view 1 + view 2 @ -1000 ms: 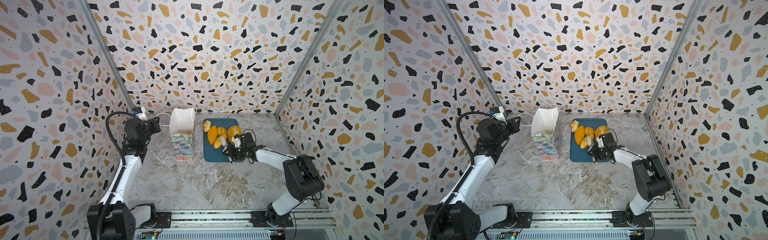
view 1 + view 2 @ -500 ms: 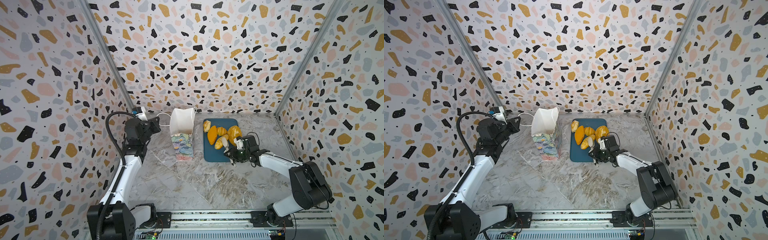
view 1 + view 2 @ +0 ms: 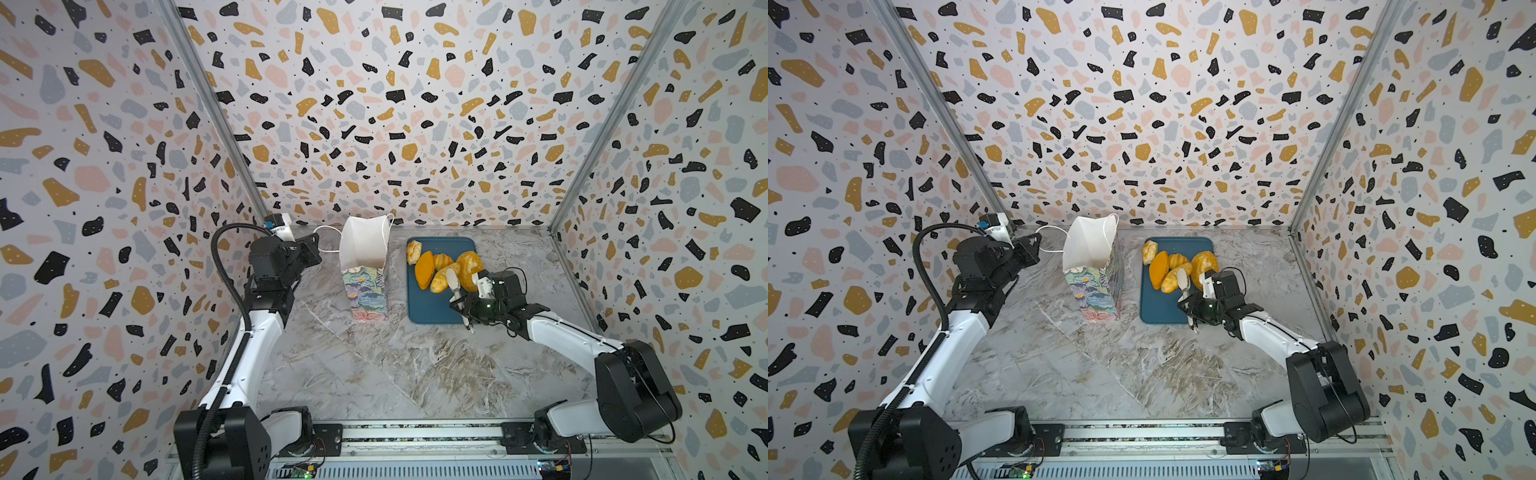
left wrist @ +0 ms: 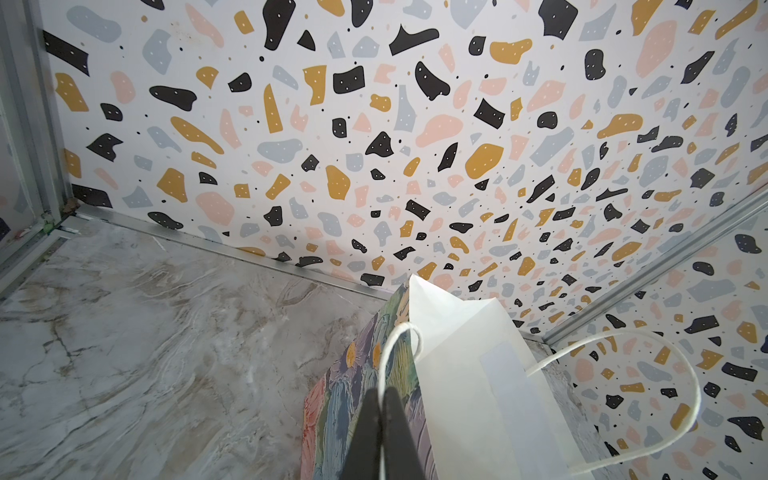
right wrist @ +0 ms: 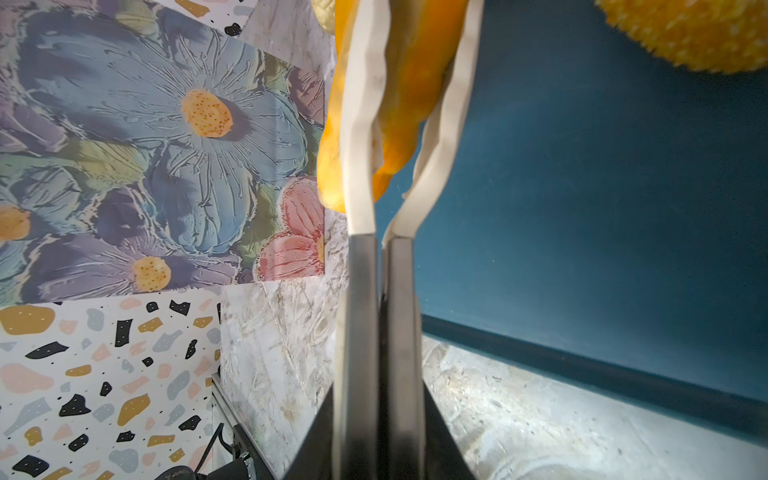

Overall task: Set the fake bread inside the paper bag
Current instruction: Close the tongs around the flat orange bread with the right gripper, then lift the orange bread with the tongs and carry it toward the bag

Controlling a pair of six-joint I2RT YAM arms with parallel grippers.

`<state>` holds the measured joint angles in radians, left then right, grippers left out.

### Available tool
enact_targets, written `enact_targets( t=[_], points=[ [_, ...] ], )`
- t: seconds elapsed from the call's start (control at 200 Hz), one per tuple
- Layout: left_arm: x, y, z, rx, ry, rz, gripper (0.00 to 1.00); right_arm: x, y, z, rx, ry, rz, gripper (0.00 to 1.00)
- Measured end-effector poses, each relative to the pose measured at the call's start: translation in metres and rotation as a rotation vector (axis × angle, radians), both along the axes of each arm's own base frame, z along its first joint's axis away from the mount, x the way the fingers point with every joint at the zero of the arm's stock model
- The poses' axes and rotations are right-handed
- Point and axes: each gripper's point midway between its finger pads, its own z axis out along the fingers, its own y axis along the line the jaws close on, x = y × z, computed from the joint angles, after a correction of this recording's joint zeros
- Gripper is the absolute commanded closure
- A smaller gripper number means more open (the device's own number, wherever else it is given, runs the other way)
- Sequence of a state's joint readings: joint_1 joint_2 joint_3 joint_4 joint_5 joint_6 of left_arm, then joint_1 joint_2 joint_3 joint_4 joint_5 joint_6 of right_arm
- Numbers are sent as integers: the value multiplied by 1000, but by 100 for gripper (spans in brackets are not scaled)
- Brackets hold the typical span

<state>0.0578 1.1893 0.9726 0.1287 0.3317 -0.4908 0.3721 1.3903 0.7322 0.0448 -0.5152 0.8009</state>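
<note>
The paper bag point(image 3: 363, 270) point(image 3: 1096, 270) stands open, flowered outside and white inside. My left gripper point(image 3: 318, 246) point(image 4: 381, 392) is shut on its thin cord handle point(image 4: 395, 345) at the bag's left. Several fake breads lie on the dark-blue tray point(image 3: 428, 307): a seeded loaf point(image 3: 469, 264), a smooth orange oval point(image 3: 424, 270), and ridged rolls. My right gripper point(image 3: 467, 307) point(image 5: 380, 395) is shut on a pair of white-tipped tongs point(image 5: 361, 124). The tong tips clamp a long orange roll point(image 3: 441, 281) point(image 5: 411, 83) at the tray's middle.
Patterned walls enclose the marble table point(image 3: 374, 365) on three sides. The tray lies right of the bag with a narrow gap between them. A metal rail point(image 3: 415, 436) with both arm bases runs along the front edge.
The tongs in my right gripper have squeezed onto the long roll, and the right arm has drawn slightly toward the front. The left arm and the bag have stayed put.
</note>
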Motion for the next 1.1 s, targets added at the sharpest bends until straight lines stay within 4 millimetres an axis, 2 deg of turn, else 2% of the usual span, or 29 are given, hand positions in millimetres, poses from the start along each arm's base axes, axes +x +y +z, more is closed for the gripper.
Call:
enact_targets(
  t=[0.556,1.101],
  points=[
    [0,0,0,0,0,0,100,-13,-4,15,24,-41,-3,79],
    [0,0,0,0,0,0,100,-31,6,38,52,-90,25,79]
  ],
)
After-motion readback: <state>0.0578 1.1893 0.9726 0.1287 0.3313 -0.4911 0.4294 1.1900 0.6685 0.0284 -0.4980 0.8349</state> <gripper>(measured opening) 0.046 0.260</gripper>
